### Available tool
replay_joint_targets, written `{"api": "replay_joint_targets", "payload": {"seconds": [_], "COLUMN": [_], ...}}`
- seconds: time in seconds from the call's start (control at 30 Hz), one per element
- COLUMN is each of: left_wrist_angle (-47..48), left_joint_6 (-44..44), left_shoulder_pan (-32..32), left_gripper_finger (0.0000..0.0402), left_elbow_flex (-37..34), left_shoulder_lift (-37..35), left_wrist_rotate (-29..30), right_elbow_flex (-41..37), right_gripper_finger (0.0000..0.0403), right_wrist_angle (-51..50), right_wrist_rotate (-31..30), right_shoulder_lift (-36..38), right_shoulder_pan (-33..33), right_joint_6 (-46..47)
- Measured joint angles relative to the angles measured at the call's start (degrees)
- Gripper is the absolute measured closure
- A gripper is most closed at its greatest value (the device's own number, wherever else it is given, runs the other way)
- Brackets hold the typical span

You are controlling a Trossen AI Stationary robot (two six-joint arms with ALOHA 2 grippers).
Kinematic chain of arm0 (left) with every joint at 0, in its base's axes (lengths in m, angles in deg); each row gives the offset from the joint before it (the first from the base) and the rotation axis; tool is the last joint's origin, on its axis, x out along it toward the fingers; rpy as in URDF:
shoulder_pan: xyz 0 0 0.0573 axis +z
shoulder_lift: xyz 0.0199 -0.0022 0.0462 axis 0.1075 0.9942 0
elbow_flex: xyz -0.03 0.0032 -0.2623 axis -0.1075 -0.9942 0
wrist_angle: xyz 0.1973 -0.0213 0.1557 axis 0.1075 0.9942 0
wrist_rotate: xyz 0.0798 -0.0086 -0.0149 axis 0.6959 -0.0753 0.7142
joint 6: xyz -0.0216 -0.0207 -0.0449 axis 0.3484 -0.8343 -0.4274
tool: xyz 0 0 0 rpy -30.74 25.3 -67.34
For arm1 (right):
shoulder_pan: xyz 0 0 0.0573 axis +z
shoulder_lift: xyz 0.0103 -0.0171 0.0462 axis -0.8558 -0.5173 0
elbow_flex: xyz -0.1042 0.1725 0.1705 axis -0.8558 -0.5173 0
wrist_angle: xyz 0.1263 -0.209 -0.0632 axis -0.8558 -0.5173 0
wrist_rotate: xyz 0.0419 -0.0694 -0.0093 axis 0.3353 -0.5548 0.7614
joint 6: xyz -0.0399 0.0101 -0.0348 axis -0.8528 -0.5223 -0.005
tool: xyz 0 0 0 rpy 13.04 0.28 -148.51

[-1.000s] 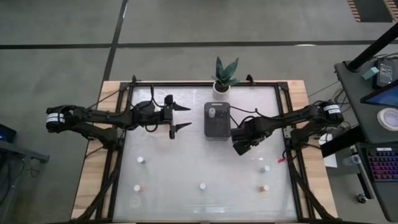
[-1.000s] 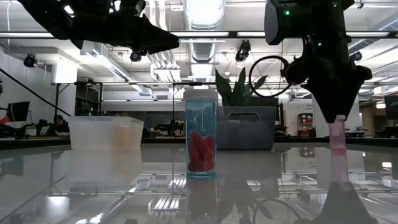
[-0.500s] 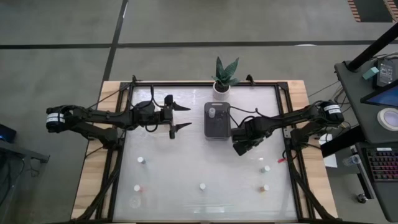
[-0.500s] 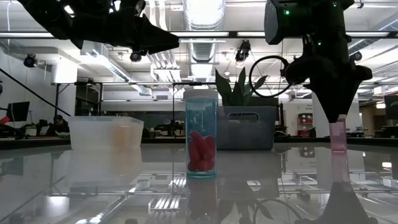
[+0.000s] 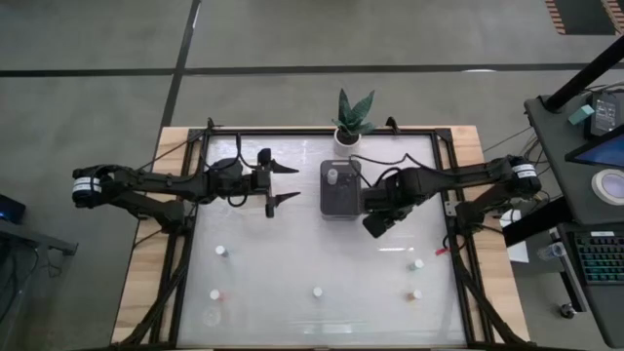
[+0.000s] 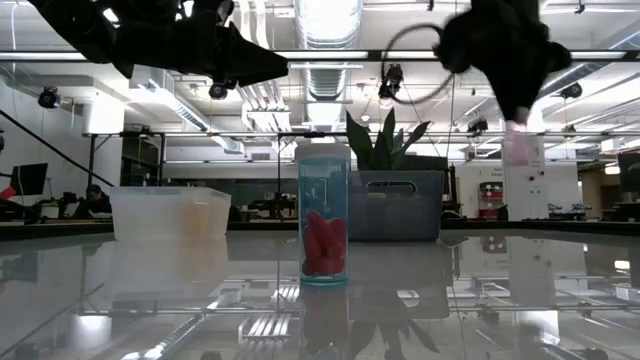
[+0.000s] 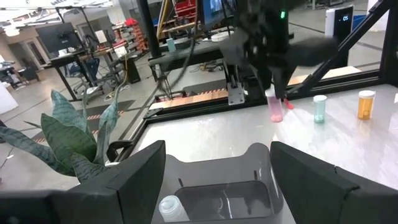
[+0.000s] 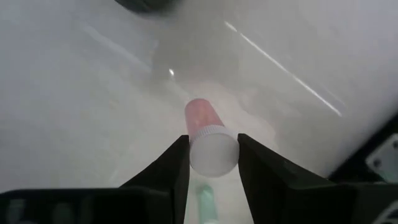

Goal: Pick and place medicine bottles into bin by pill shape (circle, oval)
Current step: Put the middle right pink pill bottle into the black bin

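My right gripper (image 8: 212, 148) is shut on a pink medicine bottle (image 6: 518, 145) with a white cap, held in the air to the right of the grey bin (image 5: 339, 203). One white-capped bottle (image 5: 332, 177) lies in that bin. My left gripper (image 5: 284, 182) hovers open and level to the left of the bin, holding nothing. Several more small bottles stand upright on the near half of the table, among them one at the left (image 5: 221, 251), one in the middle (image 5: 317, 291) and one at the right (image 5: 416, 264). My right gripper pinches the pink bottle's white cap (image 8: 214, 157) between its two fingers (image 8: 173, 163). The fingers come from above and point down. The bottle's pink body (image 8: 202, 116) hangs below them, about upright and clear of the table.
A potted plant (image 5: 353, 119) stands at the far edge behind the grey bin. In the low view a clear bin (image 6: 165, 212) stands at the left, and a bluish bottle with red pills (image 6: 323, 225) is in the middle. Black frame rails (image 5: 450, 185) border the table.
My right gripper has risen straight up with the pink bottle, most of it in the last half second. The bottle stood on the table under the fingers before and now hangs clear of it.
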Motion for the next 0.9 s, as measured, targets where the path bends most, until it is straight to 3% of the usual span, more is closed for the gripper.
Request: {"api": "replay_joint_targets", "payload": {"seconds": [0.2,0.6,0.9], "left_wrist_angle": [0.0,-0.02,-0.02], "left_joint_6": [-0.04,-0.11,-0.11], "left_shoulder_pan": [0.07,0.07,0.07], "left_gripper_finger": [0.013,0.013,0.013], "left_elbow_flex": [0.0,0.0,0.0], "left_shoulder_lift": [-0.02,-0.02,-0.02], "left_wrist_rotate": [0.0,0.0,0.0], "right_elbow_flex": [8.86,22.31,25.04], "right_gripper_finger": [0.0292,0.029,0.0289], "right_wrist_angle": [-0.14,-0.31,1.14], "right_wrist_rotate": [-2.82,-5.29,-5.94], "right_shoulder_lift": [-3.28,-16.66,-22.86], "right_shoulder_pan": [-1.32,-10.04,-17.73], "right_joint_6": [-5.56,-28.79,-40.68]}}
